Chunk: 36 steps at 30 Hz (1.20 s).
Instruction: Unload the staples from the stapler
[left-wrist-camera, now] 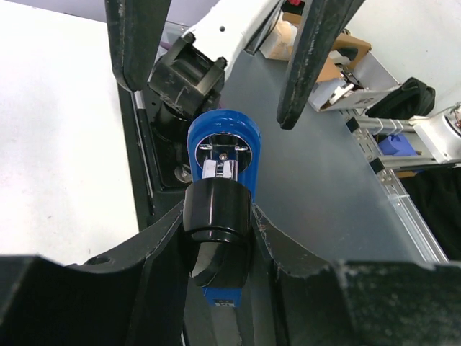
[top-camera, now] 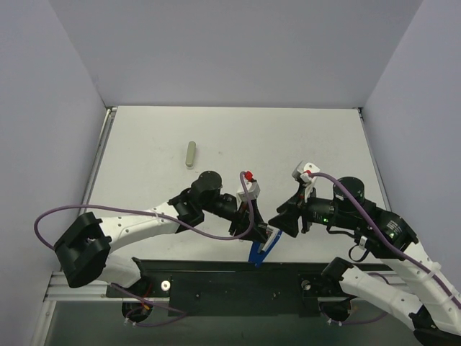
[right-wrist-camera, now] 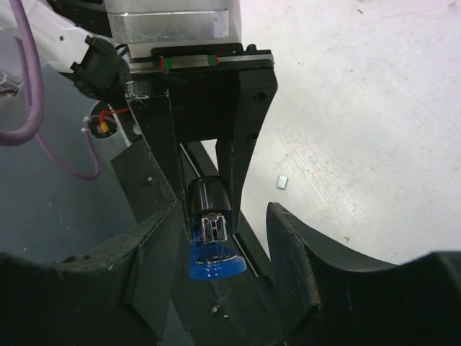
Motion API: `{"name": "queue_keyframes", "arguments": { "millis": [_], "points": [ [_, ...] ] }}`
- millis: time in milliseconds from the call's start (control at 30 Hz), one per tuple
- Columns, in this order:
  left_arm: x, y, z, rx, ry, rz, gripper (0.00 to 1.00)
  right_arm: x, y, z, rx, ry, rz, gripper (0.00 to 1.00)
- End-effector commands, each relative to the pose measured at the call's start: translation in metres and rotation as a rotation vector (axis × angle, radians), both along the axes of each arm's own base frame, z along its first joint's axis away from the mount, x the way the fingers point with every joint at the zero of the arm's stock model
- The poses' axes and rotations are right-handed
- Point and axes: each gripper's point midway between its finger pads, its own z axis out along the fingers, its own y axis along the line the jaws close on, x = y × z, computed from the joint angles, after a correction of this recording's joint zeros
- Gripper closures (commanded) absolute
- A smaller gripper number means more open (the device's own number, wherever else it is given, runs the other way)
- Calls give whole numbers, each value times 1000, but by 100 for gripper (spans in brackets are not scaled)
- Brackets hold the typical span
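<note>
The stapler (top-camera: 263, 249) has a blue base and a black top, and it is held tilted over the table's near edge. My left gripper (top-camera: 253, 229) is shut on its black top (left-wrist-camera: 216, 213), with a finger on each side. The blue nose and metal magazine mouth (left-wrist-camera: 225, 155) point toward the left wrist camera. My right gripper (top-camera: 281, 220) is open just right of the stapler, and its fingers (right-wrist-camera: 297, 252) stand apart around the stapler's front end (right-wrist-camera: 213, 229) without closing on it. One tiny pale staple bit (right-wrist-camera: 283, 182) lies on the white table.
A short grey-green bar (top-camera: 190, 153) lies alone on the table at the back left. The black mounting rail (top-camera: 238, 285) runs along the near edge under the stapler. Grey walls enclose the table (top-camera: 310, 137) on three sides.
</note>
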Motion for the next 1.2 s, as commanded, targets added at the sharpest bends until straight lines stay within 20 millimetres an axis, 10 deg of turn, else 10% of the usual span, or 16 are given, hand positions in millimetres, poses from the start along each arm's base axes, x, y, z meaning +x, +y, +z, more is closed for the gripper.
{"name": "queue_keyframes", "arguments": {
  "millis": [0, 1167],
  "points": [
    [-12, 1, 42, -116, -113, -62, 100, -21, 7, -3, 13, 41, 125, 54],
    [-19, 7, 55, -158, -158, -48, 100, -57, 22, -37, -115, 146, 287, 82]
  ]
}}
